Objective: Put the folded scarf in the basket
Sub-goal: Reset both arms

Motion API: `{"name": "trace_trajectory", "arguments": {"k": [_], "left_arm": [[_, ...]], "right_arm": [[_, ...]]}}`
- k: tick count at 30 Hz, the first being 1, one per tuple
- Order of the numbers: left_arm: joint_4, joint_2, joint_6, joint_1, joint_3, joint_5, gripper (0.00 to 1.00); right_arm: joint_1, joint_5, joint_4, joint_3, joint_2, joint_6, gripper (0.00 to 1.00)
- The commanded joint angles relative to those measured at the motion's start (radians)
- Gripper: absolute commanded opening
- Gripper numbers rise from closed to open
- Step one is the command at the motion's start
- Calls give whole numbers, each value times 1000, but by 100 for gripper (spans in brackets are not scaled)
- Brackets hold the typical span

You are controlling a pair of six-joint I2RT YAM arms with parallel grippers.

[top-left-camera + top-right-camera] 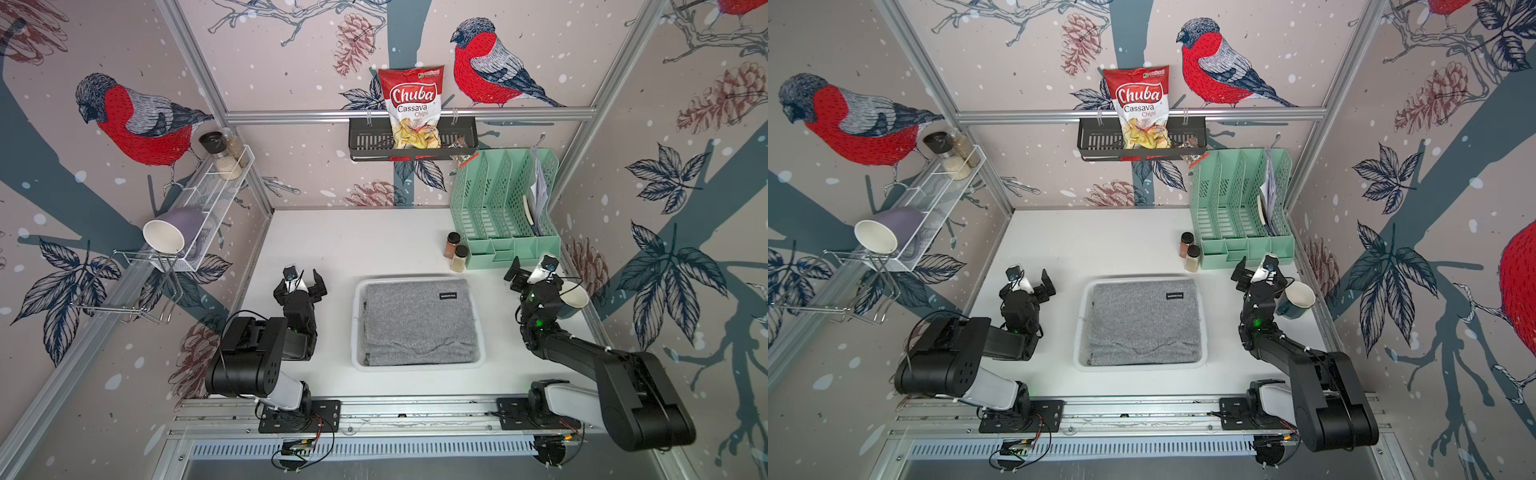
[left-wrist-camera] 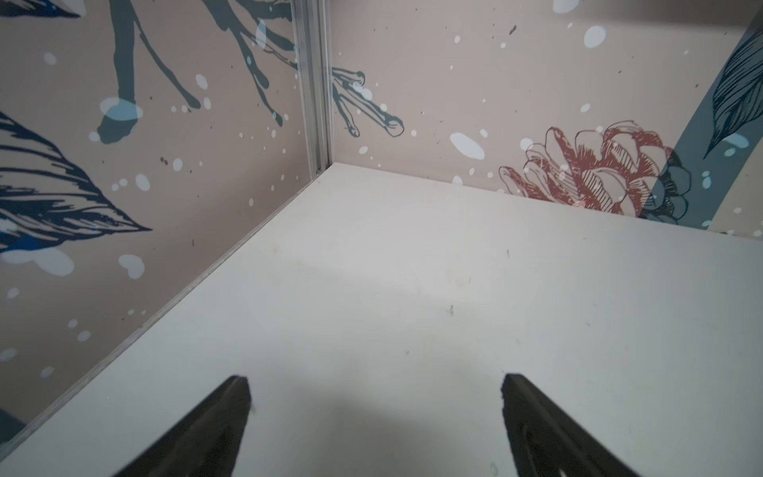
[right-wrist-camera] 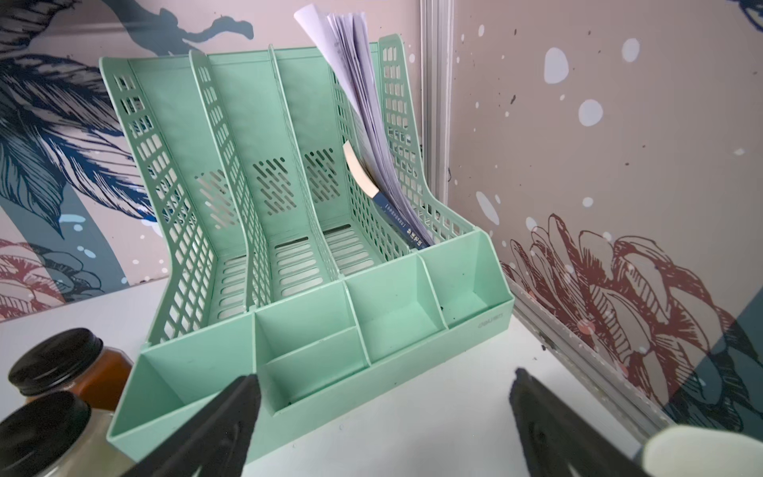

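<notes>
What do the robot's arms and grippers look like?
The left arm and right arm are black, each with a light grey link near the base, thin black cables and a green light. The left gripper and right gripper have black tapered fingers.

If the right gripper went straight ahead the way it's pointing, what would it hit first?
Most likely the mint-green plastic file organiser, whose low front compartments lie straight ahead of the open right gripper. Only bare white tabletop shows in between, though depth is hard to judge.

Grey scarf (image 1: 417, 322), white basket (image 1: 358, 320), mint-green organiser (image 1: 505, 208).
</notes>
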Motion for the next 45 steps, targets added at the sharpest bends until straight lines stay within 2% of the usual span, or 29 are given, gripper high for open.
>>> {"name": "trace_trajectory", "arguments": {"k": [1, 3, 5, 7, 9, 10, 11, 12, 14, 17, 20, 22, 25, 45], "left_arm": [[40, 7, 15, -2, 15, 7, 98], [-18, -13, 8, -1, 26, 12, 98], [23, 2, 14, -2, 19, 8, 98], [5, -1, 12, -1, 26, 4, 98], [-19, -7, 10, -3, 30, 4, 98], [5, 0, 15, -3, 26, 1, 98], [-5, -4, 13, -2, 29, 1, 98], [-12, -5, 11, -3, 30, 1, 98], [-11, -5, 12, -4, 30, 0, 98], [-11, -6, 12, -4, 29, 0, 98], [-9, -4, 13, -5, 30, -2, 98], [-9, -4, 13, -5, 31, -2, 98], [-8, -4, 13, -4, 29, -2, 98], [-8, -4, 13, -5, 30, -2, 98]], "right_arm": [[-15, -19, 132, -57, 51, -4, 100], [-12, -40, 199, -66, 84, -39, 100], [-25, -56, 184, -51, 108, -31, 100], [-35, -86, 254, -70, 146, -40, 100], [-48, -126, 406, -118, 227, -39, 100], [-47, -148, 550, -147, 286, -67, 100], [-36, -127, 598, -150, 309, -76, 100], [-28, -107, 536, -139, 285, -73, 100], [-44, -143, 364, -94, 231, -49, 100], [-79, -153, 341, -37, 289, -14, 100], [-118, -217, 214, -2, 258, 14, 100], [-116, -212, 279, -23, 272, 6, 100], [-116, -213, 232, -13, 254, 11, 100], [-119, -219, 261, -18, 265, 8, 100]]}}
